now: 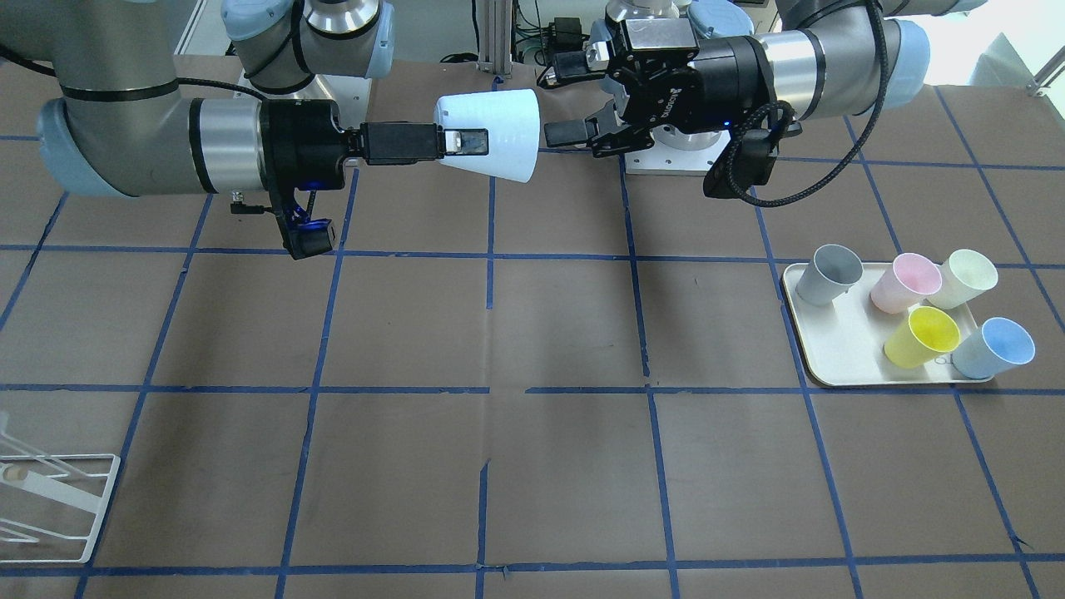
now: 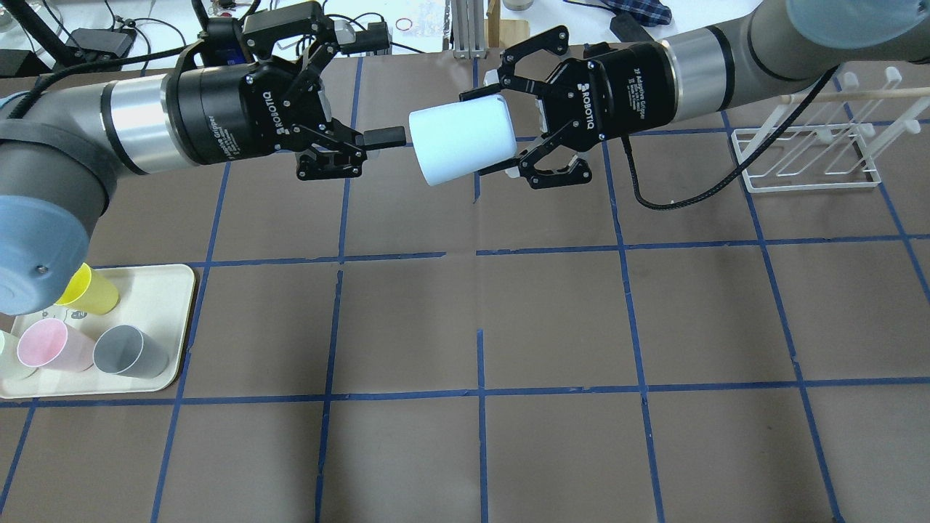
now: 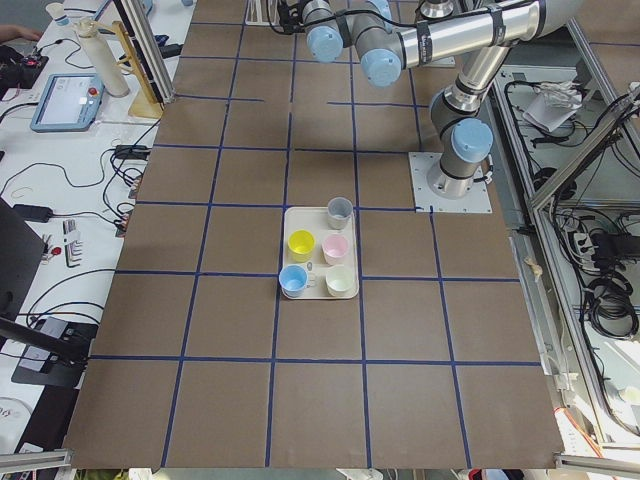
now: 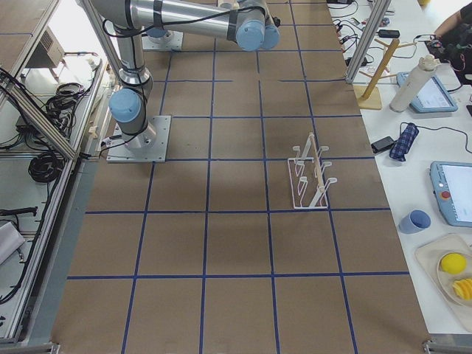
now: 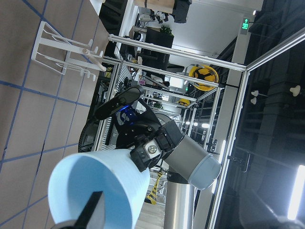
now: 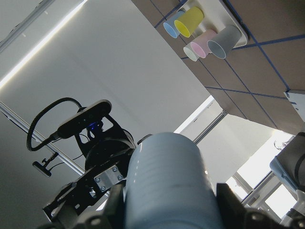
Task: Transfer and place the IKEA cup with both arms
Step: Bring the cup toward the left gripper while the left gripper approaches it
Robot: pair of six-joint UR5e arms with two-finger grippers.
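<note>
Item 1: pale blue tapered plastic cup (image 1: 502, 112), handleless. Held in the air above the table, lying on its side between the two grippers. Its narrow base points toward the right arm (image 1: 125, 141) and its open mouth toward the left arm (image 1: 832, 58).

Item 2: right gripper (image 2: 488, 132), black, two-finger, on the silver-grey right arm. Clamped on the cup, with one finger on each side of the cup.

Item 3: left gripper (image 1: 556, 101), black, two-finger, on the silver-grey left arm. Fingers spread wide apart, gripping nothing. One fingertip (image 1: 562, 133) sits just beside the cup's rim; whether it touches cannot be told. In the left wrist view that finger shows dark against the cup's mouth.

Item 4: brown table top (image 1: 399, 333) marked with a blue tape grid.

Item 5: cream rectangular tray (image 1: 832, 358) on the robot's left side of the table, well apart from the held cup. On it stand five cups: grey plastic cup (image 1: 828, 274) set a little aside, then pink cup (image 1: 905, 283), pale cream cup (image 1: 965, 279), yellow cup (image 1: 922, 335) and second pale blue cup (image 1: 994, 348) grouped close together.

Item 6: white wire rack (image 2: 806, 156) on the robot's right side of the table
</note>
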